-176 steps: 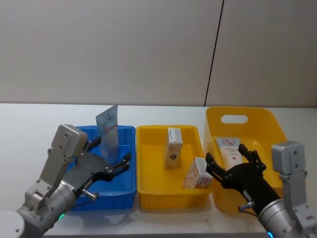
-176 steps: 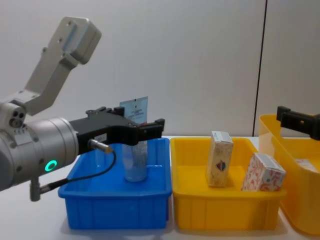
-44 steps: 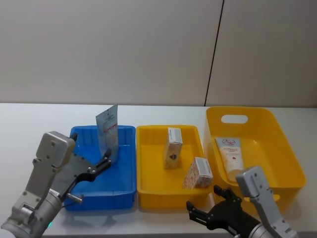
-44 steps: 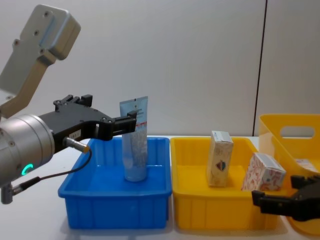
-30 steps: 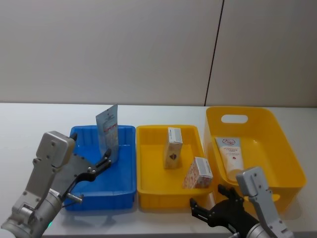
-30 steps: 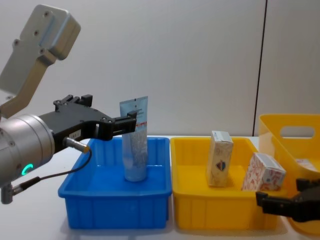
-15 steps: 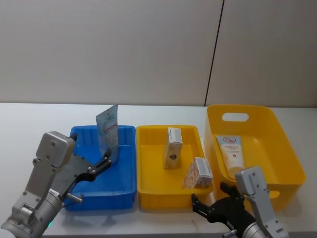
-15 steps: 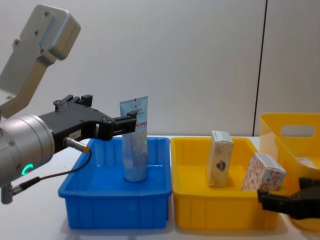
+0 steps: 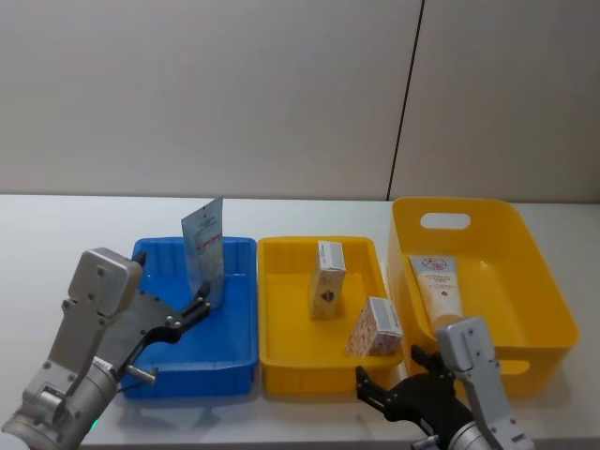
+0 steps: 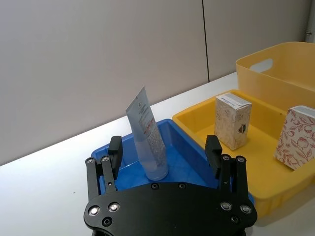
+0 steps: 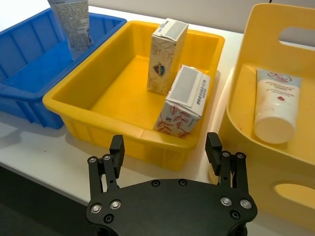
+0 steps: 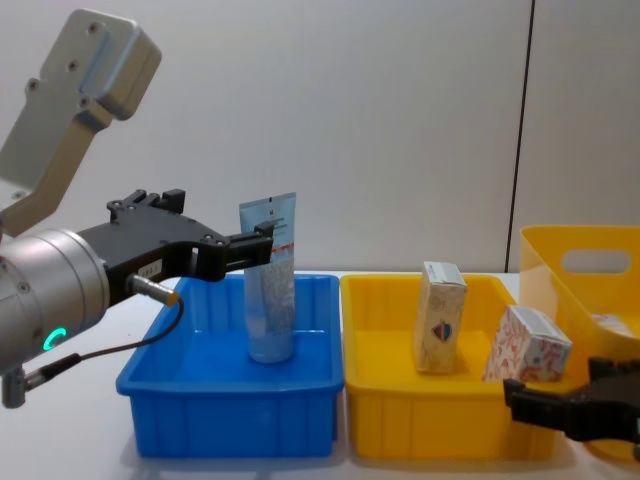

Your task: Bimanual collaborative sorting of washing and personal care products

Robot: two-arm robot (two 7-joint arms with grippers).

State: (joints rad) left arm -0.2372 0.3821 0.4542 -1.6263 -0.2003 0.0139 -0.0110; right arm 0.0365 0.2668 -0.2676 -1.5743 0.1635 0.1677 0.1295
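Observation:
A pale-blue tube stands upright in the blue tray, and it also shows in the chest view. My left gripper hangs open just short of it, touching nothing. In the middle yellow tray a cream carton stands upright and a white red-print carton leans beside it. A white tube lies in the yellow basket. My right gripper is open and empty, low at the front edge of the yellow tray, as its own wrist view confirms.
The three containers stand side by side on the white table, with the blue tray on the left and the basket on the right. A grey wall rises behind. Bare table lies left of the blue tray and behind the containers.
My right gripper has drifted slightly left along the front of the yellow tray. Much earlier it was over the basket and my left gripper was around the pale-blue tube. The left arm is now still.

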